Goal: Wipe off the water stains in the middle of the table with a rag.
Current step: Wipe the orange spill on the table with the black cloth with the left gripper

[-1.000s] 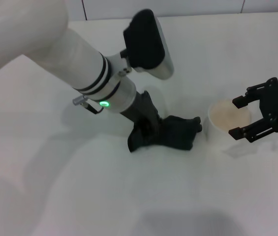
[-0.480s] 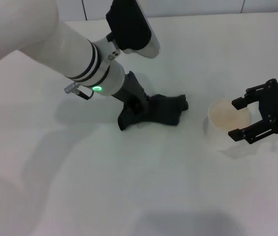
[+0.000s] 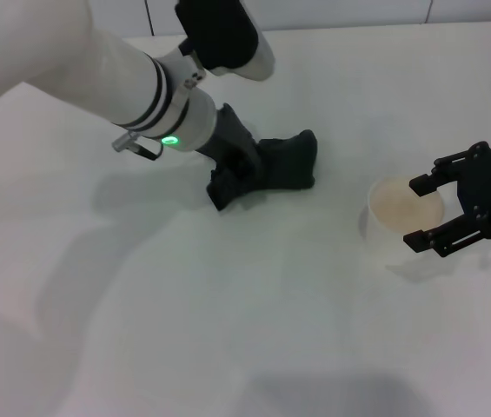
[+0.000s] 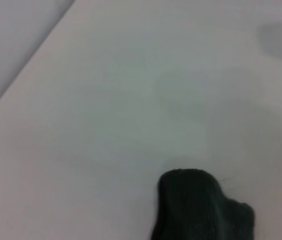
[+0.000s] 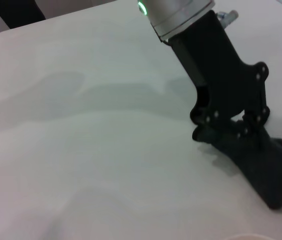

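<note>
My left gripper (image 3: 233, 184) is shut on the dark rag (image 3: 285, 162) and presses it flat on the white table (image 3: 228, 295), left of the middle. The right wrist view shows the same gripper (image 5: 226, 134) from the side, with the rag (image 5: 265, 170) trailing out from under its fingers. One end of the rag (image 4: 200, 210) pokes in at the bottom edge of the left wrist view. No water stains show on the bare table; whether any lie under the rag I cannot tell. At the right, my right gripper (image 3: 416, 211) hangs open beside the cup.
A white cup (image 3: 394, 221) with pale orange residue inside stands at the right, just at the right gripper's fingertips. The table's far edge (image 3: 358, 26) runs along the back. The big white left arm (image 3: 80, 69) reaches in from the upper left.
The left gripper has dragged the rag across the table, away from the cup, to the left and toward the far edge. The right gripper and the cup have not moved.
</note>
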{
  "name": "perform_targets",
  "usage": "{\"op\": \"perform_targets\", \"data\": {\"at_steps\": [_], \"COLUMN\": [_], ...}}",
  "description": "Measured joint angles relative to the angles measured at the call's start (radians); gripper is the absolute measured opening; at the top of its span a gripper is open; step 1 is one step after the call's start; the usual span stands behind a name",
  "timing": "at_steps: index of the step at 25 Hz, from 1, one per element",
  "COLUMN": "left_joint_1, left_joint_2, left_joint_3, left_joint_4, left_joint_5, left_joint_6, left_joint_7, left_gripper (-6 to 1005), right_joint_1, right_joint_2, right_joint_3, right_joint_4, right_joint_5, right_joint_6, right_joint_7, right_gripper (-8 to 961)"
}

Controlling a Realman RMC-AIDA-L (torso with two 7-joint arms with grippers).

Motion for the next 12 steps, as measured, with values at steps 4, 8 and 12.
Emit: {"op": "perform_targets", "data": {"at_steps": [4, 8, 12], "left_joint_1": [-0.002, 0.0, 0.032], "left_joint_2": [0.002, 0.0, 0.001], "left_joint_3": [0.059, 0.08, 0.096], "left_joint_4": [0.002, 0.028, 0.1], "left_joint_5": [-0.093, -0.139, -0.148], "left_joint_6": [0.014, 0.099, 0.191], "left_joint_7": [0.049, 0.099, 0.105], "left_gripper": [51, 51, 51], "right_joint_1": [0.0, 0.0, 0.0], "right_joint_2": [0.0, -0.001, -0.003], "right_joint_3": [0.0, 0.0, 0.008], "right_joint_4": [0.0, 0.0, 0.0], "right_joint_5": [0.0, 0.0, 0.0], "right_joint_6": [0.0, -0.002, -0.002], "right_joint_7": [0.0, 0.0, 0.0], "right_gripper": [842, 842, 841]}}
